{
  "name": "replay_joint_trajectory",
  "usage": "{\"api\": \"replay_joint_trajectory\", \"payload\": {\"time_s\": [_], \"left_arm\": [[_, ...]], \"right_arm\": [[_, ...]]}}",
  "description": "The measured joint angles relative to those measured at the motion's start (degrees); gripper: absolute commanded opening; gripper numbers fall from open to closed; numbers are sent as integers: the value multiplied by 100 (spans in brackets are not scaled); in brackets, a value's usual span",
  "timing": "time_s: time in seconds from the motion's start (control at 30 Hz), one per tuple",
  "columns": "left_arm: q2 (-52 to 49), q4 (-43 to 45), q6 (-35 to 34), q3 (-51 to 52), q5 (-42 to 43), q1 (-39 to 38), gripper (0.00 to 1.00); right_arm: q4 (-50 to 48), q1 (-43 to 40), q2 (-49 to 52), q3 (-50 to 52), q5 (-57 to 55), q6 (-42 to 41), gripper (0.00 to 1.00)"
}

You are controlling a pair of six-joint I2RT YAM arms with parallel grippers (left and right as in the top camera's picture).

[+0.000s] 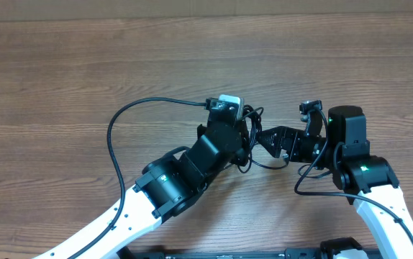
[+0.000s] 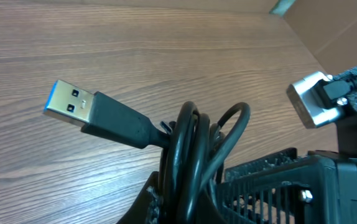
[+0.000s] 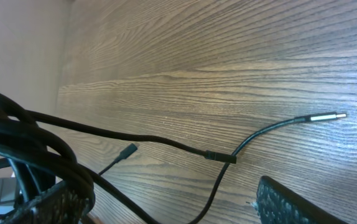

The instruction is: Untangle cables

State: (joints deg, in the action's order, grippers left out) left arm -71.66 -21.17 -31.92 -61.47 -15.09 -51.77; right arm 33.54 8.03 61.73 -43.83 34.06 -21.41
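Near the middle of the brown wooden table (image 1: 62,65) sits the tangle of thin black cords (image 2: 181,143). The left hand (image 2: 177,206), at its 7 o'clock, is clenched on the looped bundle, and a black USB plug with a blue tongue (image 2: 73,106) sticks out of it toward 10 o'clock in the left wrist view. The right hand (image 3: 175,202) is at 3 o'clock of the tangle, its fingers (image 3: 290,200) spread wide and grasping nothing; beyond them a loose cord with a silvery tip (image 3: 328,116) hangs above the table.

You have a brown wood-grain bench (image 1: 62,65); thin black cables (image 3: 166,144) trail across its middle, one silvery-tipped plug (image 3: 328,116) hanging above the wood.
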Motion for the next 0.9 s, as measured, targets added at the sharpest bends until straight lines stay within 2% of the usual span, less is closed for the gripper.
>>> {"api": "replay_joint_trajectory", "payload": {"time_s": [0.13,0.37,0.53,0.63,0.73,0.83,0.9], "left_arm": [[116,-72,0,4,-184,-26,4],[975,-33,2,2,-555,-26,4],[1025,-96,2,2,-673,-26,4],[1025,-321,17,2,-817,-26,4],[1025,-498,13,2,-951,-26,4],[1023,-584,-35,2,-1014,-26,4],[962,-592,-72,2,-1054,-26,4]], "right_arm": [[22,44,0,-20,-37,-85,86],[160,-44,234,-42,-968,-243,86],[168,-44,234,-42,-1088,-258,86],[162,-44,234,-42,-1043,-258,86],[92,-44,234,-42,-920,-251,90],[-146,-46,234,-42,-490,-87,97],[-350,-46,234,-42,57,190,97]]}}
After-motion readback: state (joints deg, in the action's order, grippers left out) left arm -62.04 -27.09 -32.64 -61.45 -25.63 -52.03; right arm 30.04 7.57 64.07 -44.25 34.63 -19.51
